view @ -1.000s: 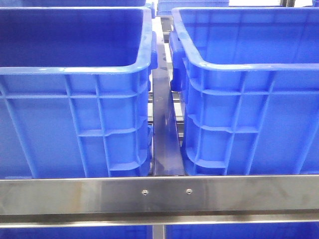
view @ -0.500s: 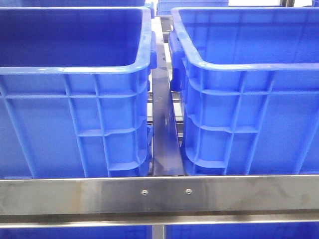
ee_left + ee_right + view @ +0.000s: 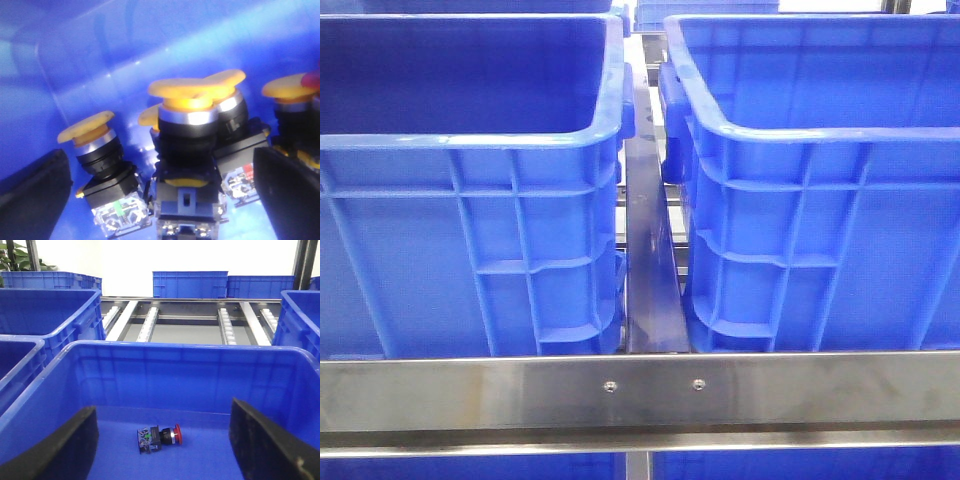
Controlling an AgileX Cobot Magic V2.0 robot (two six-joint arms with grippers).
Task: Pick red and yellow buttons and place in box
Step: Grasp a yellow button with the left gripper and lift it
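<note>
We see one red button (image 3: 161, 435) already lying on the floor of the blue crate (image 3: 200, 351) under our released right fingers (image 3: 165, 450). Our left fingers (image 3: 160, 195), also spread, hover around a yellow button (image 3: 187, 145) among several, not yet grasped.

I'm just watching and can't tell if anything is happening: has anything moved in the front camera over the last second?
Nothing visibly changed. In the front view the two blue crates, left and right, sit side by side behind the metal rail exactly as before, and no arm or gripper shows there. The wrist cameras have no earlier pictures to compare.
</note>
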